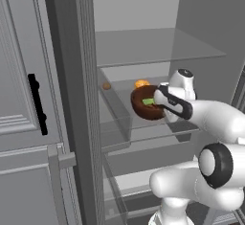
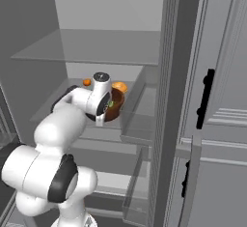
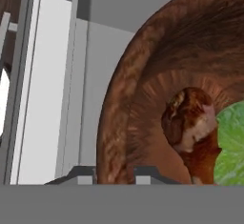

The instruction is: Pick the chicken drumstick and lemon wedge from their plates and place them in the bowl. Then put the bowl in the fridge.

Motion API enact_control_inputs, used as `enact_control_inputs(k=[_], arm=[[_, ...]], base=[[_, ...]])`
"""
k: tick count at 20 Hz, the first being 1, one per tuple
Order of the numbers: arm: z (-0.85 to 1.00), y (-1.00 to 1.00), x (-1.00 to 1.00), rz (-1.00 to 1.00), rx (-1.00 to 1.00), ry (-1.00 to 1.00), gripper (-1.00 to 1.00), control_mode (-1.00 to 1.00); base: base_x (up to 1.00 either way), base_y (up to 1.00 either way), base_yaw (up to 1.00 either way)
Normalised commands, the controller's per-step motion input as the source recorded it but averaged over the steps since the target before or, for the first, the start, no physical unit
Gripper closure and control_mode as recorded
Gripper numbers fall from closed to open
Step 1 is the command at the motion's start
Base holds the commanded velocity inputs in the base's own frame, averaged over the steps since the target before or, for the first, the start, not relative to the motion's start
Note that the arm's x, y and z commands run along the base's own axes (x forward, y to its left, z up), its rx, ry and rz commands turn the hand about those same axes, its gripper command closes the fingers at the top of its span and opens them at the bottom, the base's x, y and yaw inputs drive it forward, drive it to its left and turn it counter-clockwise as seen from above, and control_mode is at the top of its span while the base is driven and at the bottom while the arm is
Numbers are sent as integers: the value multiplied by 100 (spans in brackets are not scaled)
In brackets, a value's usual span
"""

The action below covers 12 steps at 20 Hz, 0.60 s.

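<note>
The dark wooden bowl [image 1: 143, 105] is inside the open fridge [image 1: 143, 51], low over the middle glass shelf and tilted. In it lie the reddish-brown chicken drumstick [image 3: 190, 127] and the lime-coloured lemon wedge [image 3: 232, 142], which also shows as a green speck [image 1: 147, 101]. My gripper [image 3: 114, 173] straddles the bowl's near rim, one fingertip [image 3: 78, 174] outside the wall and the other inside, both close against it. From the right base view the hand [image 2: 107, 106] covers most of the bowl [image 2: 116, 111]. The plates are out of view.
An orange item [image 1: 141, 83] and a small brown one [image 1: 106, 86] sit further back on the same shelf. A glass shelf [image 1: 158, 47] hangs above. The fridge door [image 1: 24, 75] stands open on the left, and door bins line it.
</note>
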Motion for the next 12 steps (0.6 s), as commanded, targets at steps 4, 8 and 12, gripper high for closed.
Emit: enact_control_inputs(k=[4,8,12], arm=[[-15,0,68,0,0,0,100,-100],[-11,0,25,0,0,0,100,-100],[-8,0,0,0,0,0,-100,-100]], base=[[0,0,0],[0,0,0],[0,0,0]])
